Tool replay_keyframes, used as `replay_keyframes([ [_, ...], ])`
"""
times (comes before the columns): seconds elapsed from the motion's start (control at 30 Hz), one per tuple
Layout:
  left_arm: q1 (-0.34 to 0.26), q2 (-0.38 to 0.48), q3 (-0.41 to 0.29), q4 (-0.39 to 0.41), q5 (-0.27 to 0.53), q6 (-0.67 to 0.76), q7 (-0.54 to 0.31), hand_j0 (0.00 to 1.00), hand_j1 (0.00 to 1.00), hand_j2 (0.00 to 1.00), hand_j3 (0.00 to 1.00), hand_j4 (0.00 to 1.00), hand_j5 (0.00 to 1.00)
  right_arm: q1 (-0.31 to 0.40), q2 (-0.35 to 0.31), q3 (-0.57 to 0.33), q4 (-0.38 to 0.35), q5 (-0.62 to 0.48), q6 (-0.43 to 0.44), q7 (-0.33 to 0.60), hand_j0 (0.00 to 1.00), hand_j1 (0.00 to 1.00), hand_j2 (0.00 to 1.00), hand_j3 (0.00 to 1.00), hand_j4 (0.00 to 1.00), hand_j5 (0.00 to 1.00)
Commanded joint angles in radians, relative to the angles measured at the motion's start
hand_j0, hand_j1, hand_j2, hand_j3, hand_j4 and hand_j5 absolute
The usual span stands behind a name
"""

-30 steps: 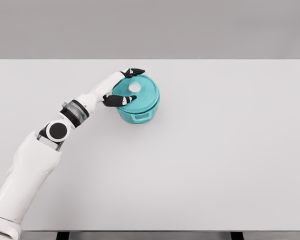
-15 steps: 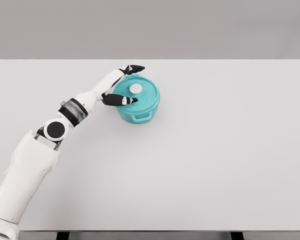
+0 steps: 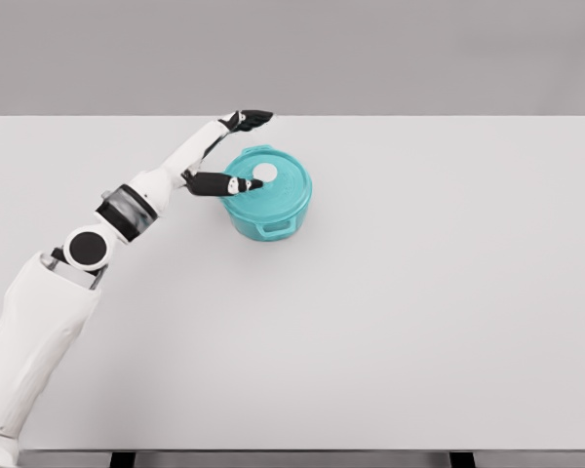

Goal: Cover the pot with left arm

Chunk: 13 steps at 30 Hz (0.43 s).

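- I see the pot (image 3: 267,210), teal, standing on the table (image 3: 419,322) left of the middle and toward the far edge.
- The lid (image 3: 270,181) sits flat on the pot, same teal, and its rim lines up with the pot's rim all around as far as I can tell.
- A white knob (image 3: 268,173) marks the middle of the lid.
- A small handle (image 3: 274,230) sticks out of the pot's near side, facing me.
- My left hand (image 3: 219,151) is just left of the pot, fingers spread wide and holding nothing.
- The black-tipped thumb (image 3: 229,183) reaches across the lid's left edge and ends just beside the knob; I cannot tell whether it touches the lid or hangs over it.
- The other fingers (image 3: 251,118) point right, beyond the pot's far side, apart from the lid.
- The left arm (image 3: 88,249) comes in from the lower left corner and stretches up across the table to the hand.
- The table is plain white, with a grey wall (image 3: 292,54) behind it.
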State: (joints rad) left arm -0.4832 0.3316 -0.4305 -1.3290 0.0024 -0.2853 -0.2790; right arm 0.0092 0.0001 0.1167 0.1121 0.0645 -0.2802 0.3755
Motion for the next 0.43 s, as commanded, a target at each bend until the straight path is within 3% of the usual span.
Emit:
replay_keyframes([
  [0.0,0.000,0.058,-0.001,-0.044,0.076,0.000,-0.005,0.88,0.88,0.88,0.88,0.88,0.88,0.000,0.000,0.000,0.000,0.001,0.000,0.000,1.00,1.00,1.00,1.00,1.00,1.00],
  [0.07,0.009,0.170,-0.004,-0.091,0.168,-0.002,-0.006,1.00,1.00,1.00,1.00,1.00,1.00,0.000,0.000,0.000,0.000,0.000,0.001,0.000,1.00,1.00,1.00,1.00,1.00,1.00],
  [0.17,0.071,0.440,-0.001,-0.141,0.384,-0.003,-0.083,1.00,1.00,1.00,1.00,1.00,1.00,0.000,0.000,0.000,0.000,0.001,0.000,0.000,1.00,1.00,1.00,1.00,1.00,1.00],
  [0.2,0.089,0.518,-0.001,-0.142,0.410,-0.029,-0.115,1.00,1.00,1.00,1.00,1.00,1.00,0.000,0.000,0.000,0.000,0.001,0.000,0.000,1.00,1.00,1.00,1.00,1.00,1.00],
  [0.27,0.135,0.558,0.001,-0.131,0.412,-0.123,-0.138,1.00,1.00,1.00,1.00,1.00,1.00,0.000,0.000,0.000,0.000,0.000,0.000,0.000,1.00,1.00,1.00,1.00,1.00,1.00],
  [0.4,0.144,0.580,0.001,-0.102,0.407,-0.149,-0.146,1.00,1.00,1.00,1.00,1.00,1.00,0.000,0.000,0.000,0.000,0.000,0.000,0.000,1.00,1.00,1.00,1.00,1.00,1.00],
])
